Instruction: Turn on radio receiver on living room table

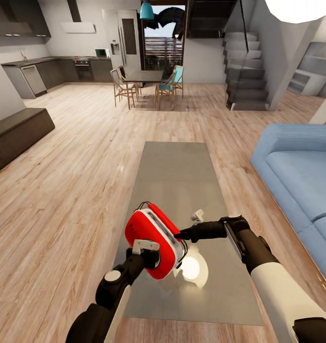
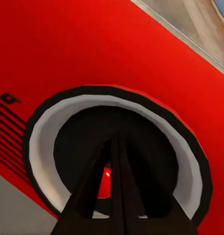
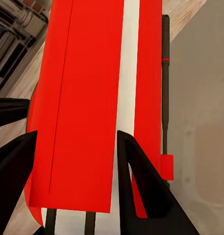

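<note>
Black fingers of the right gripper sit spread apart w/ the radio receiver between them, its red body and white stripe running straight through the gap in the right wrist view. Whether the pads actually touch the casing, can't tell. In the head view the right gripper comes in from the sofa side, forearm nearly level above the table, elbow bent, white upper arm running back toward the robot.

Left gripper is pressed up close to the radio's front: dark fingers drawn together to a point, tip aimed into the round dial w/ its grey ring and black rim; a small red spot shows between the fingers. Contact w/ the dial not clear. In the head view the left gripper reaches up from below, forearm angled forward and up, wrist against the radio's near lower face.

Radio is tilted, lifted off the grey tabletop near the table's close end, a bright reflection on the surface beneath it. A thin dark rod runs along its side.

Beyond: light wood plank floor, blue sofa to the right, dining table w/ chairs and stairs far back.
</note>
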